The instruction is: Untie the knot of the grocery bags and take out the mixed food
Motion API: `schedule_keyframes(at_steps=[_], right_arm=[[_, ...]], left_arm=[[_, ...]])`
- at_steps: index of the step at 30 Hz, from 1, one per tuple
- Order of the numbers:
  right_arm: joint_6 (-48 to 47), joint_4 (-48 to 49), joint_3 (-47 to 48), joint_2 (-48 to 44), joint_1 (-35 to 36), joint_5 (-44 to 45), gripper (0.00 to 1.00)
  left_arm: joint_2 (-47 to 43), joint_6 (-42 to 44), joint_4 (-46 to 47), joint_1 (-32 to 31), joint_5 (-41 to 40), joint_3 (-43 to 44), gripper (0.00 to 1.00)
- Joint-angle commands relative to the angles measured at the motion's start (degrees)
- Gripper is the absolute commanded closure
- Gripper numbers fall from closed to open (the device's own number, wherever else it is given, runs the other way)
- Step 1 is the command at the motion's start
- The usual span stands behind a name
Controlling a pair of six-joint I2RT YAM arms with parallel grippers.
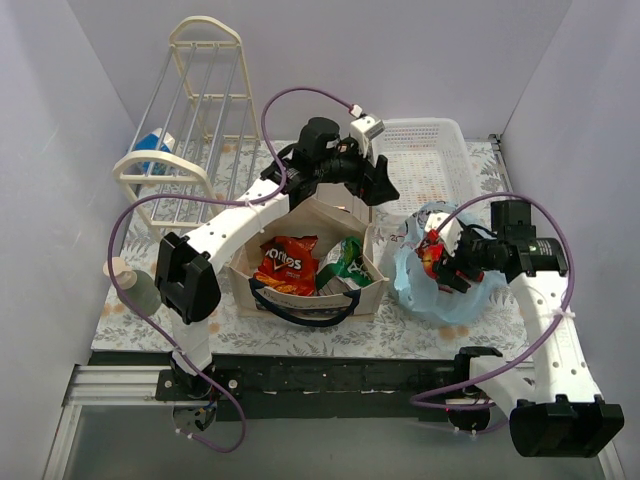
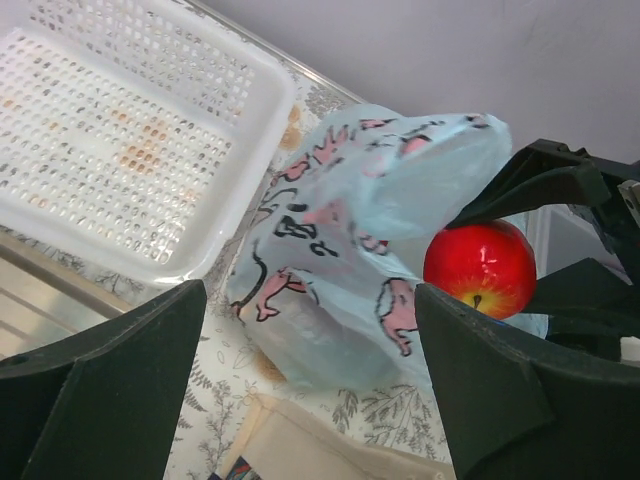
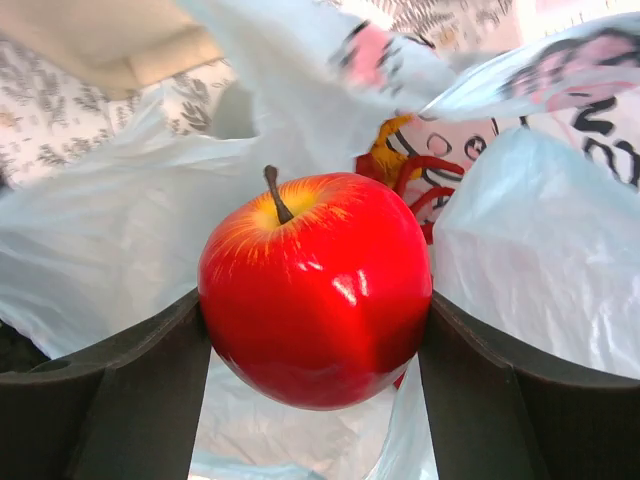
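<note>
R gripper (image 3: pixel 315 335) is clamped on the red apple (image 3: pixel 315 285), a finger pressed to each side, holding it at the open mouth of the light-blue bag (image 1: pixel 445 300), just right of the beige tote (image 1: pixel 372 292). The apple is glossy, w/ a yellow blush round its brown stem. Behind it are red-and-yellow bits in the bag, prob. the toy lobster (image 3: pixel 405 175). L gripper (image 1: pixel 375 188) hangs over the tote's far edge, fingers wide apart, empty. Doritos bag (image 1: pixel 287 263) and green snack bag (image 1: pixel 345 262) sit inside the tote.
</note>
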Motion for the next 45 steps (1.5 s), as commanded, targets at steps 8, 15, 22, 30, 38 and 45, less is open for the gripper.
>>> schedule_keyframes(at_steps=[8,15,22,30,38,45], right_arm=[[13.36,11.19,10.12,-1.45,0.11,-8.02,0.63],[27.06,17.57,25.53,8.47,0.11,-15.15,0.63],[41.22,38.04,25.81,19.55,0.11,-6.64,0.67],[51.23,49.15,30.64,38.26,-0.77,1.63,0.66],[56.17,51.44,43.29,61.18,-3.67,1.9,0.62],[53.36,51.61,62.97,79.84,-3.76,4.88,0.55]], left_arm=[[-3.83,4.74,-3.81,2.04,-5.55,3.52,0.14],[-7.26,4.05,-6.35,5.55,-13.12,3.09,0.07],[-10.16,6.06,-6.97,6.96,-14.1,-0.17,0.04],[-12.01,9.4,-8.99,6.96,-12.07,-1.4,0.03],[-12.01,12.48,-11.19,6.96,-13.3,-2.8,0.03],[-11.4,15.56,-14.17,6.96,-14.45,-5.44,0.03]])
